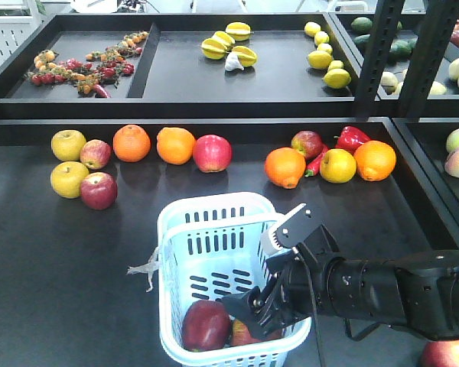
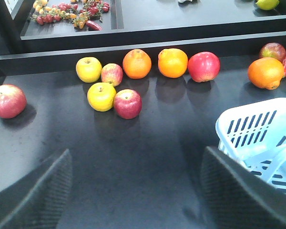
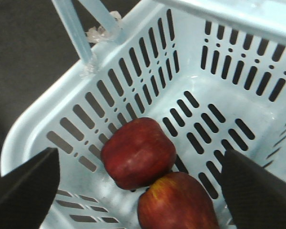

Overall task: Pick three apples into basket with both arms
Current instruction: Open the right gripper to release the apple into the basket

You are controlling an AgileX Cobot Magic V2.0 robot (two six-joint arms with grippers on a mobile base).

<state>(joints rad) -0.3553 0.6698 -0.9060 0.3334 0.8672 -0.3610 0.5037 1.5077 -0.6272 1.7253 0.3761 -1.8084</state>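
The pale blue basket (image 1: 214,222) stands at the front middle of the dark table. Two dark red apples lie inside it, touching: one (image 3: 138,152) nearer the slotted wall, the other (image 3: 176,202) closer to the camera. My right gripper (image 3: 139,162) is open low down by them inside the basket (image 3: 214,100), holding nothing; in the front view this gripper (image 1: 260,310) partly hides the second apple (image 1: 243,333). A third dark red apple (image 1: 99,190) lies on the table at the left beside two yellow apples (image 2: 127,103). My left gripper (image 2: 138,200) is open over bare table, left of the basket (image 2: 257,129).
A row of fruit lines the back of the table: yellow apples (image 1: 69,144), oranges (image 1: 131,142), a pink-red apple (image 1: 212,153), more oranges (image 1: 284,167) and red peppers (image 1: 350,138). Another reddish apple (image 1: 447,353) sits at the bottom right edge. Raised trays (image 1: 214,76) stand behind.
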